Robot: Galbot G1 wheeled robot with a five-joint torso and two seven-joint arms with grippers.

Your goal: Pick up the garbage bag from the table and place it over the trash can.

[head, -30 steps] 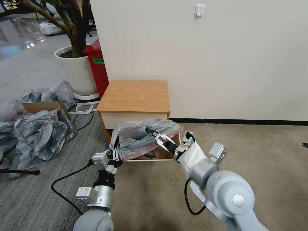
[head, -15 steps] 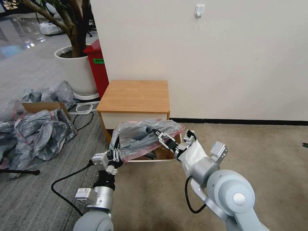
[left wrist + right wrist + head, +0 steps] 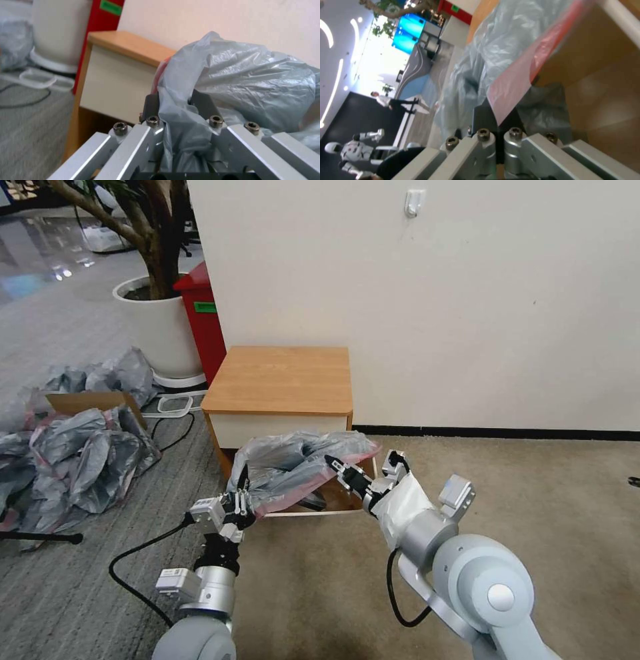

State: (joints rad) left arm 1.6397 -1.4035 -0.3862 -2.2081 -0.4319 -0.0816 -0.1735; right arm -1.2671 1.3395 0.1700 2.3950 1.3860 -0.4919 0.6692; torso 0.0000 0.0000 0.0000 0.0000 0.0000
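My left gripper (image 3: pixel 241 499) pinches the garbage bag (image 3: pixel 293 463). My right gripper (image 3: pixel 335 465) pinches its pink rim (image 3: pixel 520 77), before the table (image 3: pixel 280 380).

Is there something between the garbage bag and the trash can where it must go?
Nothing visible blocks it. The garbage bag hangs in front of the table, gripped by the left gripper and the right gripper. The cream rim of the trash can lies just below the bag, with nothing between them.
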